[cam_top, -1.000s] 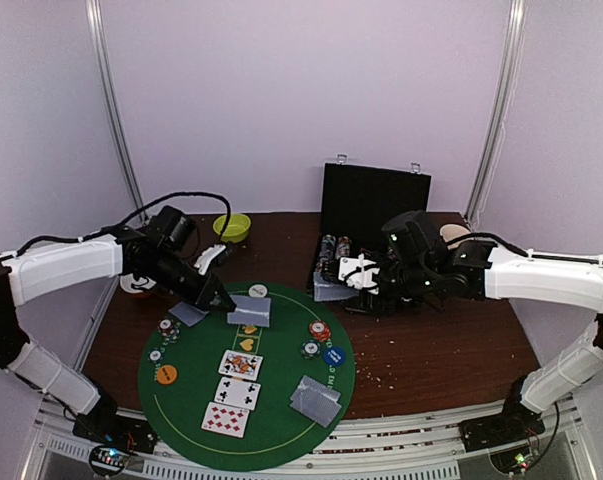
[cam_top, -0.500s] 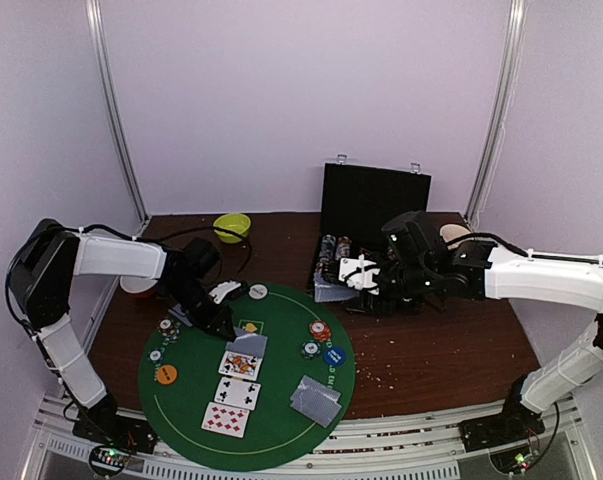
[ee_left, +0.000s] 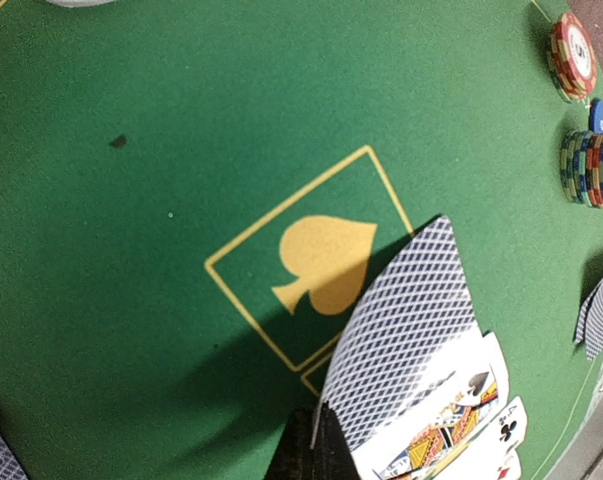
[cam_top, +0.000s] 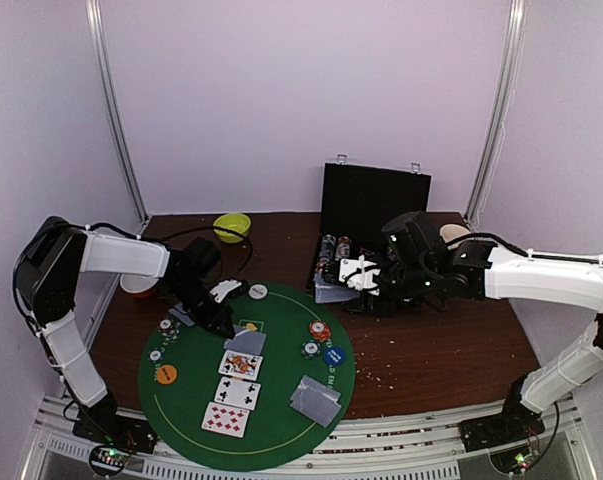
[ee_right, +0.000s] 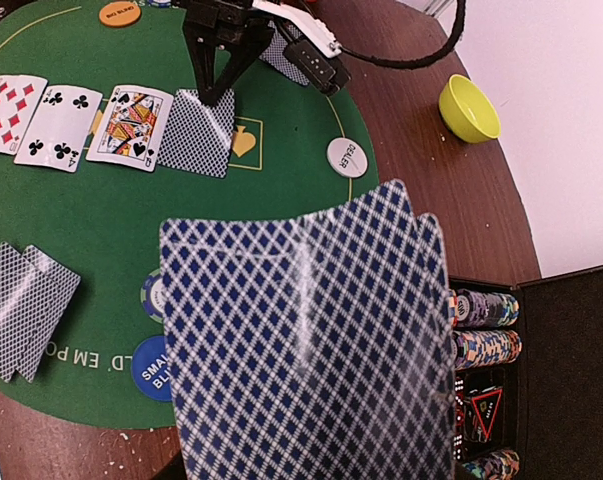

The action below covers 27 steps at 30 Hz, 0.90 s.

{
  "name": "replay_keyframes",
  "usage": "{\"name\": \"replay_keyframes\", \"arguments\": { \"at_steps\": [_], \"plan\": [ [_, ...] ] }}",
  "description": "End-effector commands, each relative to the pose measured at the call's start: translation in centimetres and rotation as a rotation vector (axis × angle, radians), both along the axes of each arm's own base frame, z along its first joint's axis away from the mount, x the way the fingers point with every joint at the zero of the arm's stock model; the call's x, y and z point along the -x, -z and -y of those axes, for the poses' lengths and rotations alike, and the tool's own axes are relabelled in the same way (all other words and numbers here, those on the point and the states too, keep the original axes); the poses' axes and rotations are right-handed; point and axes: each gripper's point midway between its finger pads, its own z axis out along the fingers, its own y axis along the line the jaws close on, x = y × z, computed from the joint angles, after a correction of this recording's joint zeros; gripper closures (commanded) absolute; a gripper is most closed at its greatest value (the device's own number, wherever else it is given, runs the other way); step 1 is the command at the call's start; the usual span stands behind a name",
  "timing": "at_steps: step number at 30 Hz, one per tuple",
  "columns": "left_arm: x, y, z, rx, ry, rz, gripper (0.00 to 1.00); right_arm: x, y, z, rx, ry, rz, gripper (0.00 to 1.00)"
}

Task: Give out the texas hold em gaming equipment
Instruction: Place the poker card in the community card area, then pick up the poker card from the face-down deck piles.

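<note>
On the round green mat (cam_top: 281,440), my left gripper (cam_top: 224,325) (ee_left: 316,445) is shut on the edge of one face-down playing card (ee_left: 401,330) (cam_top: 246,342). The card sits low and tilted beside the face-up king (ee_left: 451,430), over the gold spade mark. Two more face-up cards (cam_top: 237,393) continue the row. My right gripper (cam_top: 346,285) is shut on a deck of cards (ee_right: 311,350) that hides its fingers. Chip stacks (ee_left: 589,165) (cam_top: 320,330), a blue button (cam_top: 333,355), an orange button (cam_top: 166,374) and a white dealer button (cam_top: 258,291) lie on the mat.
Face-down card pairs lie at the mat's right (cam_top: 315,400) and left (cam_top: 186,315). An open black case (cam_top: 373,205) with chip rows stands at the back right. A lime-green bowl (cam_top: 232,227) sits at the back. Crumbs dot the brown table.
My left arm has come down and toward me with the card, from the mat's far edge to the spot beside the king. The right arm has stayed still.
</note>
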Motion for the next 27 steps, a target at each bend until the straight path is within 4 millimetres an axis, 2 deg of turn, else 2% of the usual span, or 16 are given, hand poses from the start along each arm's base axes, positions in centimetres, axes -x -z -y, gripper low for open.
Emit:
{"name": "replay_keyframes", "arguments": {
  "at_steps": [1,6,8,11,15,16,18,20,22,24,26,27],
  "plan": [
    [-1.7,0.0,0.6,0.021,-0.014,0.041,1.0,-0.1,-1.3,0.2,-0.026,0.012,0.019,0.52],
    [-1.6,0.2,0.5,0.011,-0.019,0.034,1.0,-0.1,-1.5,0.4,-0.024,0.015,0.024,0.52],
    [-1.7,-0.2,0.1,-0.01,-0.031,0.048,0.81,-0.1,-1.4,0.4,-0.021,0.014,0.023,0.52],
    [-2.5,-2.0,0.0,-0.011,-0.037,0.095,0.6,-0.1,-1.3,0.4,-0.019,0.011,0.022,0.52],
    [-3.9,-5.1,-1.0,-0.079,-0.088,0.151,0.53,-0.1,-1.4,0.2,-0.023,0.008,0.019,0.52],
    [-4.4,-6.5,-0.8,-0.074,-0.103,0.174,0.52,-0.1,-1.4,0.2,-0.024,0.007,0.018,0.52],
    [-4.9,-10.3,0.7,-0.004,-0.112,0.247,0.48,-0.1,-1.4,0.1,-0.027,0.006,0.014,0.52],
    [-4.5,-15.8,3.9,0.181,-0.077,0.339,0.41,0.0,-1.7,0.0,-0.036,0.002,0.014,0.52],
    [-3.2,-21.2,7.3,0.416,-0.045,0.442,0.32,0.0,-1.8,-0.2,-0.044,-0.005,0.012,0.52],
    [-1.2,-25.5,9.8,0.62,-0.02,0.52,0.19,0.0,-1.9,-0.4,-0.052,-0.009,0.013,0.52],
    [0.3,-27.8,11.6,0.756,-0.015,0.544,0.12,0.0,-2.0,-0.7,-0.057,-0.013,0.009,0.52],
    [0.8,-28.1,12.3,0.791,-0.015,0.535,0.08,-0.1,-2.0,-0.8,-0.061,-0.015,0.005,0.52]
  ]
}}
